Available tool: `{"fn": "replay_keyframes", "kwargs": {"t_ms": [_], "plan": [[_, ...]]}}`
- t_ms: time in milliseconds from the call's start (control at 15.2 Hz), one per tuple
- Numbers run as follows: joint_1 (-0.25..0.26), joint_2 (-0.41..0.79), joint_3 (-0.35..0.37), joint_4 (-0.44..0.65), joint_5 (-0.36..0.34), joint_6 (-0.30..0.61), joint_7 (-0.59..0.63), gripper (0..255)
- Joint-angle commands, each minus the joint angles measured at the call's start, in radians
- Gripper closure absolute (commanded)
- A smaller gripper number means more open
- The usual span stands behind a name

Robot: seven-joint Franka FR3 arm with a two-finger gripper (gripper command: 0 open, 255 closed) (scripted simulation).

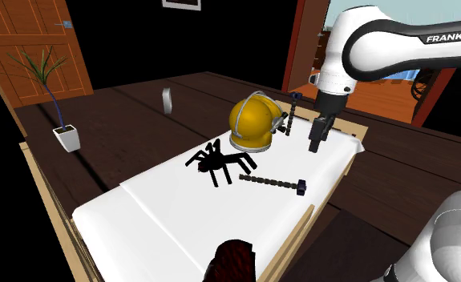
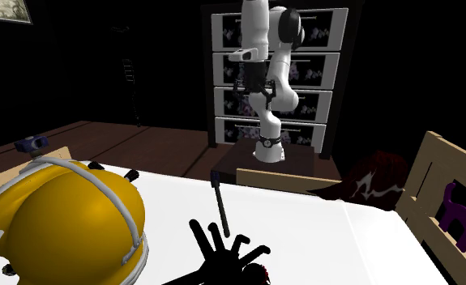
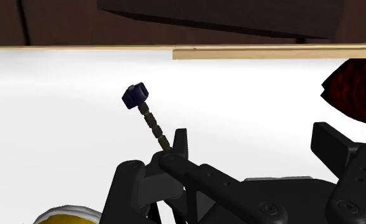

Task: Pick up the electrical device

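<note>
Shoulder view: the black two-finger tool [image 1: 314, 143] hovers open and empty, three o'clock of the yellow domed helmet [image 1: 252, 122]; the dark segmented blue-headed rod [image 1: 272, 182] lies at the tool's seven o'clock.

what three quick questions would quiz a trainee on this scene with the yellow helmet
1. True or false: the gripper hangs over the white surface with nothing between its fingers.
2. What lies beside the yellow helmet on that surface? A) black spider figure B) red cup C) green book
3. Fill in: the potted plant stands on the dark wooden ____.
Key: 1 true; 2 A; 3 floor.
</note>
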State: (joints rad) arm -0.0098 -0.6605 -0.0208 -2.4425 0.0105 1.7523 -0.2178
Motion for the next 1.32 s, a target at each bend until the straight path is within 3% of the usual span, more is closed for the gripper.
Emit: {"fn": "replay_keyframes", "kwargs": {"t_ms": [0, 594, 1254], "plan": [[0.0, 0.055, -0.022, -0.021, -0.015, 0.076, -0.049, 0], [0.007, 0.327, -0.098, -0.057, -0.048, 0.377, -0.241, 0], [0.012, 0.721, -0.142, 0.049, -0.009, 0.655, -0.468, 0]]}}
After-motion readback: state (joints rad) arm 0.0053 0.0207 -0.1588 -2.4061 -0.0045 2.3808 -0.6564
